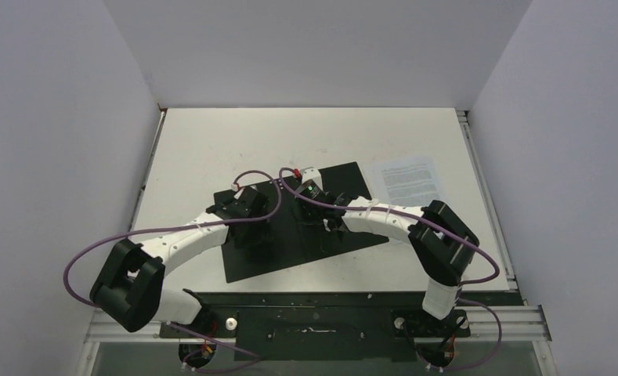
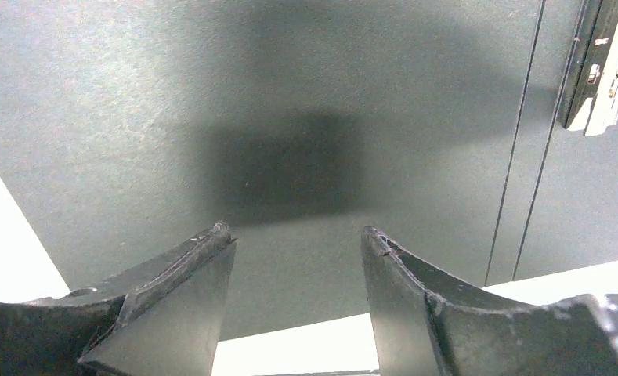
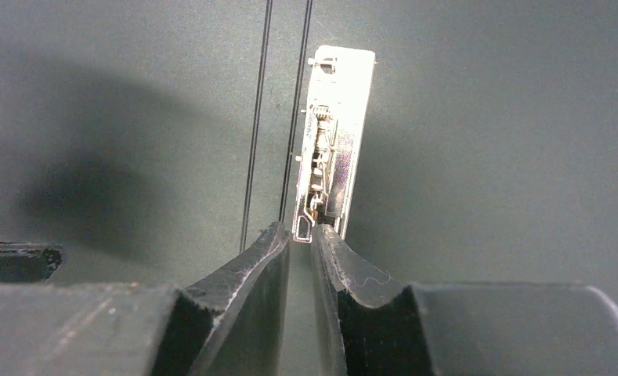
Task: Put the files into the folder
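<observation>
The folder (image 1: 247,266) lies open on the table, black inside up. The files (image 1: 403,178), white printed sheets, lie on the table to its right, apart from both grippers. My left gripper (image 1: 251,235) hangs open and empty over the folder's left half (image 2: 290,117), near its front edge. My right gripper (image 1: 329,223) is over the spine, and its nearly closed fingertips (image 3: 278,235) are just short of the near end of the metal spine clip (image 3: 333,133). The clip also shows in the left wrist view (image 2: 607,70). In the top view my right wrist hides it.
The white table (image 1: 211,141) is walled on the left, back and right. A black rail (image 1: 305,313) with the arm bases runs along the near edge. Purple cables loop over both arms above the folder.
</observation>
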Action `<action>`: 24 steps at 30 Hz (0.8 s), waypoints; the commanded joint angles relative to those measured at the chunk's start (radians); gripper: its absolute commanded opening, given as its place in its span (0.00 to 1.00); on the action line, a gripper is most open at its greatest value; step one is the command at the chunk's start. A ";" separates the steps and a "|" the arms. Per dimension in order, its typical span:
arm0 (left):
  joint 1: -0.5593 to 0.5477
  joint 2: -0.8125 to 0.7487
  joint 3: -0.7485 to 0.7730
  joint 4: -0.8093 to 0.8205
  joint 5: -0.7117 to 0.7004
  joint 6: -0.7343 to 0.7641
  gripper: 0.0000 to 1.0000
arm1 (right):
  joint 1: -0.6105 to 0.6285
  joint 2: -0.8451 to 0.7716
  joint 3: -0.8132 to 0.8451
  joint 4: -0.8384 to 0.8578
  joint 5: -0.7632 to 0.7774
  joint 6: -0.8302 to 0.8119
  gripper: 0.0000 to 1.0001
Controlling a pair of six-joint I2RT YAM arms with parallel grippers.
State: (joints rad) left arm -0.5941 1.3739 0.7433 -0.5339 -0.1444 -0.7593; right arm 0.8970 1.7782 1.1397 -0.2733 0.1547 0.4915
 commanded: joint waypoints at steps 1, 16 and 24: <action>-0.014 -0.057 0.046 -0.079 -0.057 -0.010 0.59 | -0.003 0.008 0.012 0.042 -0.006 0.005 0.18; -0.035 -0.087 -0.029 -0.097 -0.095 -0.015 0.71 | -0.003 0.032 0.011 0.036 -0.023 0.001 0.09; -0.050 -0.041 -0.044 -0.068 -0.097 -0.016 0.74 | 0.000 0.055 0.012 0.021 0.009 -0.006 0.05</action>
State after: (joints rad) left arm -0.6342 1.3144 0.7059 -0.6319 -0.2214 -0.7670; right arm 0.8970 1.8317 1.1397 -0.2665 0.1314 0.4908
